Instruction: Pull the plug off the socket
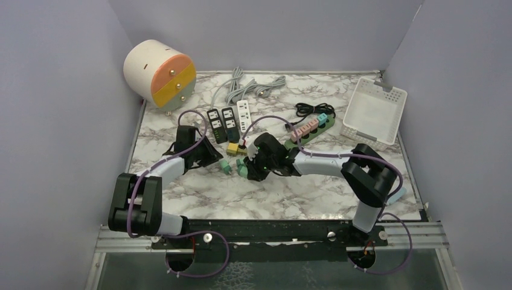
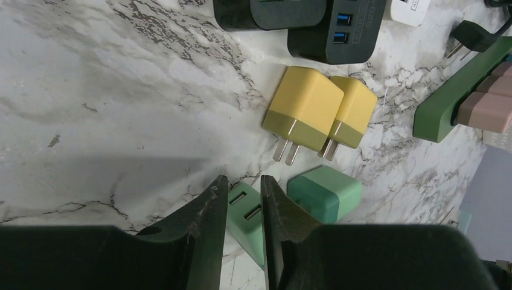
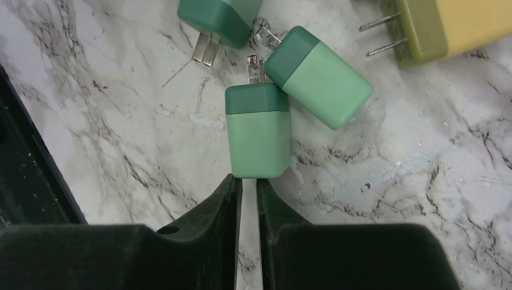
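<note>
Plugs [image 1: 307, 127] seated in strip [image 1: 328, 124] at back, right beside the right arm: left gripper [image 2: 241, 184] closed, above mint charger [image 2: 244, 208], right gripper [image 3: 248, 181] closed empty just short of green charger [image 3: 258, 130], hence no pull possible.

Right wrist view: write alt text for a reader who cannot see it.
The right gripper, shut and empty, points at a mint charger lying on a marble table. Two more green chargers and a yellow one lie beyond it.
</note>
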### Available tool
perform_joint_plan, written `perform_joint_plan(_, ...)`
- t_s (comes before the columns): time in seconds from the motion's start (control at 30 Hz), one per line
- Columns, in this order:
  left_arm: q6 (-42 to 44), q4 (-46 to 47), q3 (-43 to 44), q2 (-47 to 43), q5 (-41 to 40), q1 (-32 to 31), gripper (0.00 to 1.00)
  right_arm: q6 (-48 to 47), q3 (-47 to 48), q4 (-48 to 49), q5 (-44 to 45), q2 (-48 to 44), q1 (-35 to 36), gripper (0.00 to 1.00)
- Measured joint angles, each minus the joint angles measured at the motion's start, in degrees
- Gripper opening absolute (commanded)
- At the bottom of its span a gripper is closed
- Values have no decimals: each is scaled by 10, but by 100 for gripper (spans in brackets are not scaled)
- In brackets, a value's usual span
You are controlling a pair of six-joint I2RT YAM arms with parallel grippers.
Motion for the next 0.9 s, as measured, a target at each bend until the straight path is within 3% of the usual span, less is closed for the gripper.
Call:
perform_joint_plan(0.63,-18,31,52,45,4,-21,28,11,75,-1,5,64,0,19)
perform_joint_plan(0.9,2,3,81,42,-14,-21,28,19,86,-13,5,59,0,46)
